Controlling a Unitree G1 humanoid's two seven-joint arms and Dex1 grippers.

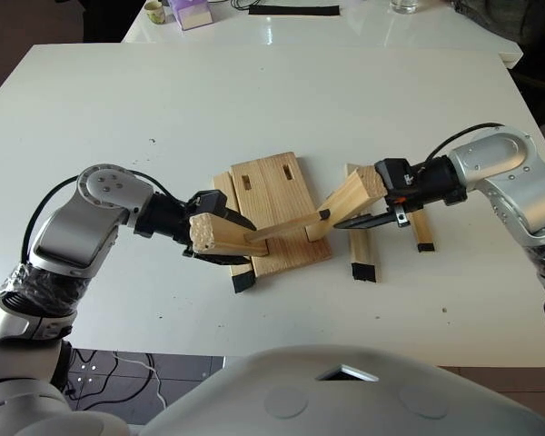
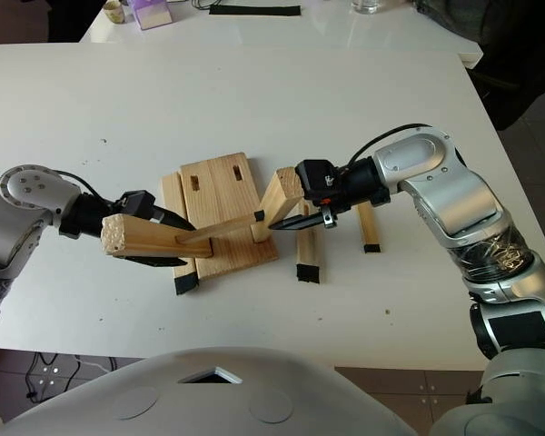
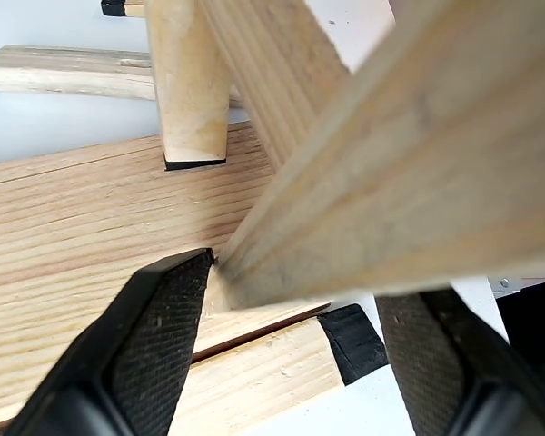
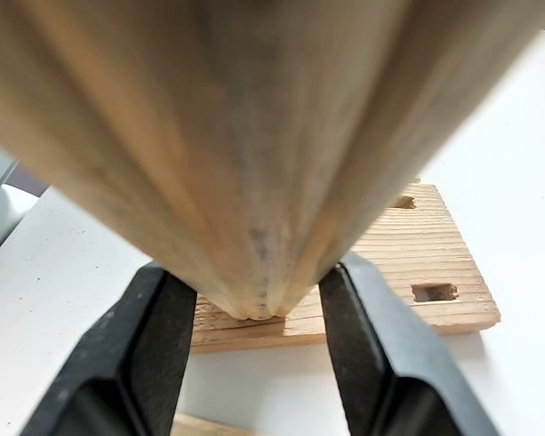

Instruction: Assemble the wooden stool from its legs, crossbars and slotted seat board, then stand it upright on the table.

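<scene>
Seat board (image 1: pixel 274 195) lies flat on the white surface (image 1: pixel 254 100), its two slots toward the far edge. Left gripper (image 1: pixel 221 236) is at the board's near-left corner, fingers (image 3: pixel 154 350) clamped on either side of the left leg (image 1: pixel 220 234), which is held roughly level just above the board with its cut end pointing at the robot's left. Crossbar (image 1: pixel 289 225) runs from this leg across the board toward the right. Its far end meets the right leg (image 1: pixel 352 194) partway up; whether it is seated in a slot there cannot be told. Right gripper (image 1: pixel 349 207) is at the board's right edge, fingers (image 4: pixel 150 341) closed around the right leg, which is tilted with its foot end down at the board and its top end raised toward the right. Three loose legs lie flat on the surface: one (image 1: pixel 223 184) along the board's left edge, partly under the left gripper, and two (image 1: pixel 363 256) (image 1: pixel 422 232) just right of the board, below the right gripper.
</scene>
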